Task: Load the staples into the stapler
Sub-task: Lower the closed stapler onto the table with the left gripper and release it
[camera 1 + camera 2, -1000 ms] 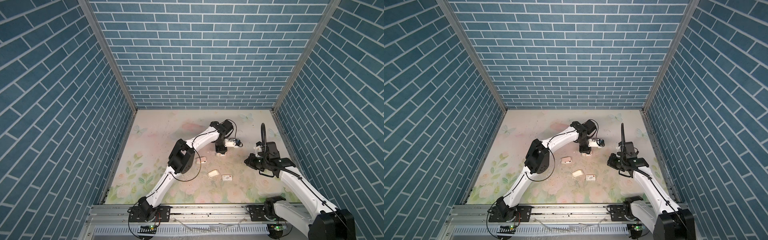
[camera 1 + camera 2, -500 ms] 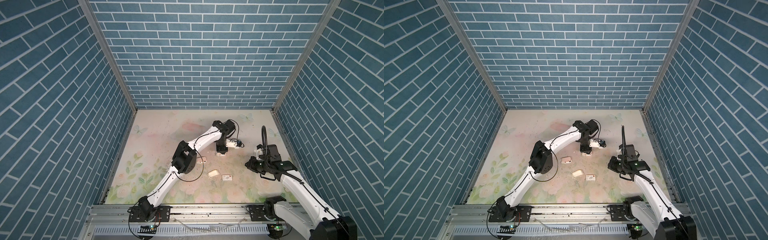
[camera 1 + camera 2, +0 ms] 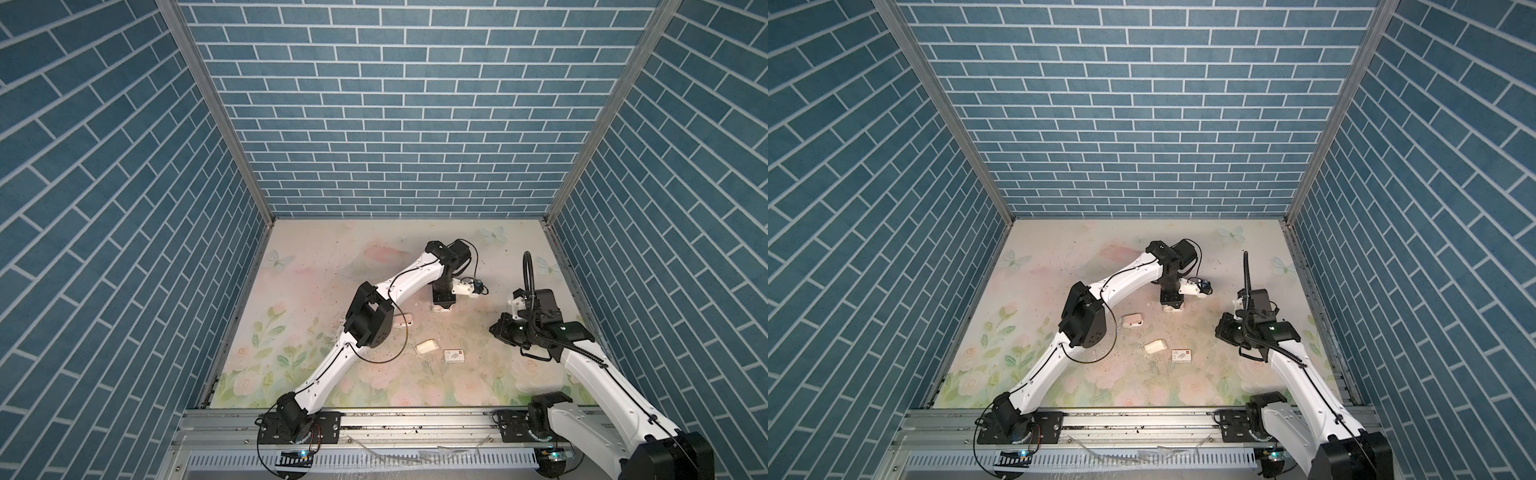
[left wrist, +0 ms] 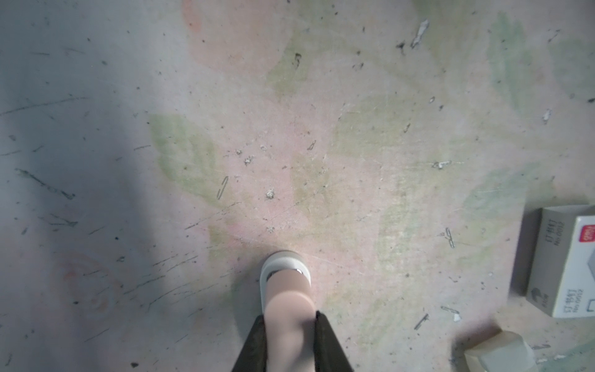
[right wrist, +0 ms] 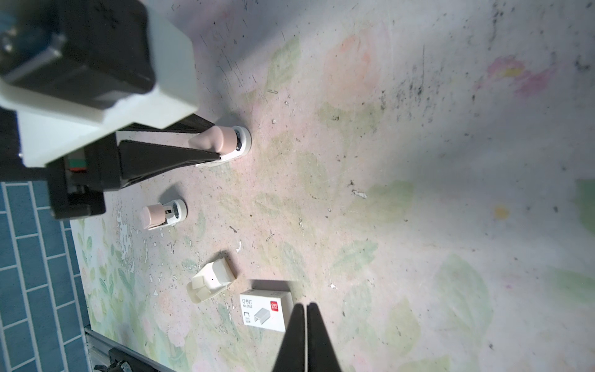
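L fingers [image 4: 254,351]: clamped on pink-white stapler [image 4: 286,290], one per side. Stapler's nose end touches desk [image 4: 370,145] just past tips. R fingers [image 5: 294,341]: shut tight, holding nothing; white staple box [image 5: 264,309] just beside tips. Staple strips: can't make out.

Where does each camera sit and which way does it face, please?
Top views: high at the front, looking down on the table; both arms show.
Left wrist: close over the table, facing down; left gripper shut on the pink stapler.
Right wrist: looks across the table; right gripper shut.
Both wrist views share the white box.
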